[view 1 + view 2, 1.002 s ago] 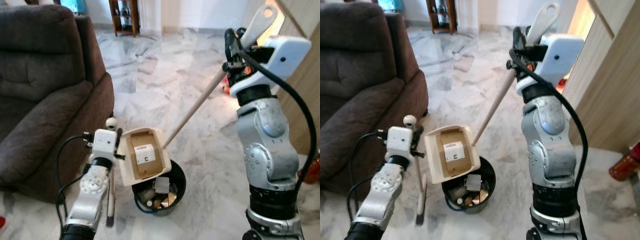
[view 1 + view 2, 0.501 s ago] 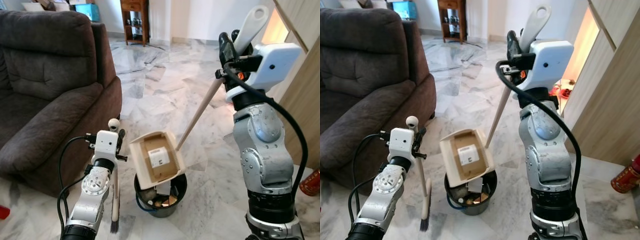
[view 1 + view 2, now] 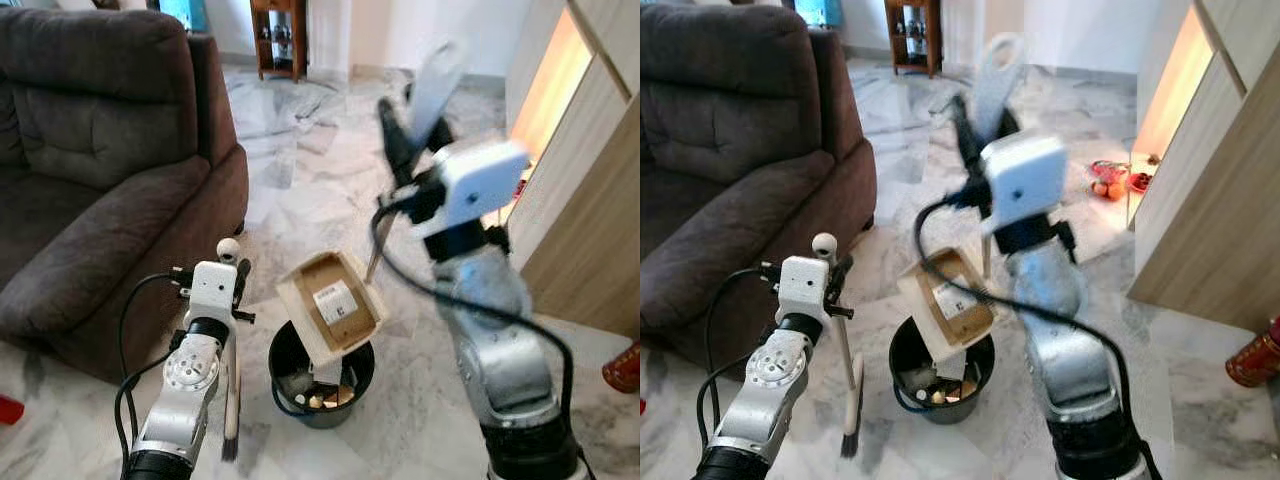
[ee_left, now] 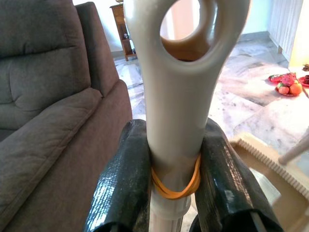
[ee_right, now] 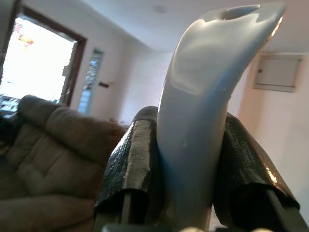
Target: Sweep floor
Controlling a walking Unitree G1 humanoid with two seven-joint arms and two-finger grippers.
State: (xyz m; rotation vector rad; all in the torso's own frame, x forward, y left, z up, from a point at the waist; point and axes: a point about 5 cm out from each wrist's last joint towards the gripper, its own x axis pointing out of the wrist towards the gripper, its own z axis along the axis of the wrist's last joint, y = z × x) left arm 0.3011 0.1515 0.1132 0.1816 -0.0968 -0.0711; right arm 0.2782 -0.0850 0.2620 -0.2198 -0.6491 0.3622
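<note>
Brown sofa [image 3: 90, 150] at left; fruit plate [image 3: 1108, 178] by wood cabinet [image 3: 1210, 170].

Dustpan [image 3: 333, 312]: beige, with a white label on a brown inner face. Dustpan handle [image 5: 203, 111]: pale grey-white. Bin [image 3: 320, 383]: black. Brush handle [image 4: 181, 82]: cream, with an orange rubber band [image 4: 175, 186] around it. Brush bristles [image 3: 849, 440]: dark. Gripper fingers [image 4: 120, 188]: black. Arms: silver with white wrist housings. Sofa [image 3: 90, 180]: dark brown. Floor [image 3: 300, 160]: white marble, grey-veined. Cabinet panel [image 3: 590, 210]: light wood grain.
</note>
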